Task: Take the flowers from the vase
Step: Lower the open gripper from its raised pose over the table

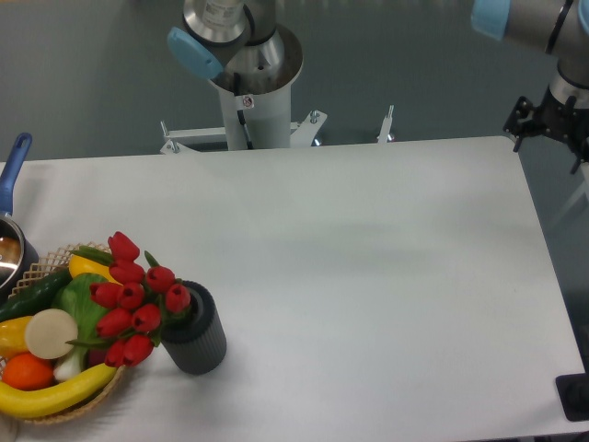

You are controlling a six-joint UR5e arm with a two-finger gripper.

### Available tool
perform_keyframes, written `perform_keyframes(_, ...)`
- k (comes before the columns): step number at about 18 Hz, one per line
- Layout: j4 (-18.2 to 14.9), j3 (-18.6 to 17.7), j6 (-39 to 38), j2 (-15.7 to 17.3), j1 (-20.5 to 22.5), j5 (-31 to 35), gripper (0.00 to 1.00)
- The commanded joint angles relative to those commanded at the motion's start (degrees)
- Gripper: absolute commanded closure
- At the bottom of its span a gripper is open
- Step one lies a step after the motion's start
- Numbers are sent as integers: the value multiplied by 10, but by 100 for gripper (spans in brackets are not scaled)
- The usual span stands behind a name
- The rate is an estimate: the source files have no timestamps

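Observation:
The flowers [134, 296], a bunch of red closed tulip buds with green leaves, stick out of the vase [199, 336] and lean left over the basket. The vase is a short dark grey ribbed cylinder standing near the table's front left. My gripper [553, 122] hangs at the far right, beyond the table's back right corner and far from the flowers. Only its black body shows, partly cut off by the frame edge, and its fingers cannot be made out.
A woven wicker basket [37, 269] with cucumber, lettuce, banana, orange and onion touches the flowers at the front left. A pot with a blue handle [11, 170] sits at the left edge. The arm's base column [250, 101] stands behind the table.

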Motion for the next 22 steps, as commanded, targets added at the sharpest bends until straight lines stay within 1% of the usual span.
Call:
perform_keyframes(3,3,-2,-3,0,-11,7,0)
perform_keyframes(5,5,-8,1,-2,-16,-1,0)
perform_keyframes(7,9,-2,-4,-8,-21,-4,0)
perform_keyframes(9,21,-9,-21,-4,-32,-25,0)
perform_keyframes(10,25,-17,-28,-1,-37,-32,0)
perform_keyframes(11,32,-26,-34,3,-44,-54,0)
perform_keyframes(12,27,-34,-42,16,-43,-97,0)
perform_keyframes(13,26,-50,-51,38,-40,-149,0)
perform_keyframes(14,29,-74,-55,59,-40,-198,0)
perform_keyframes(16,32,-130,-56,112,-39,-271,0)
perform_keyframes(17,33,-147,-56,130,-41,-294,0)
perform_keyframes(18,33,-162,-56,144,-43,-325,0)
perform_keyframes(19,33,-178,-56,153,-45,-370,0)
perform_keyframes(22,33,-226,-54,172,-49,-530,0)
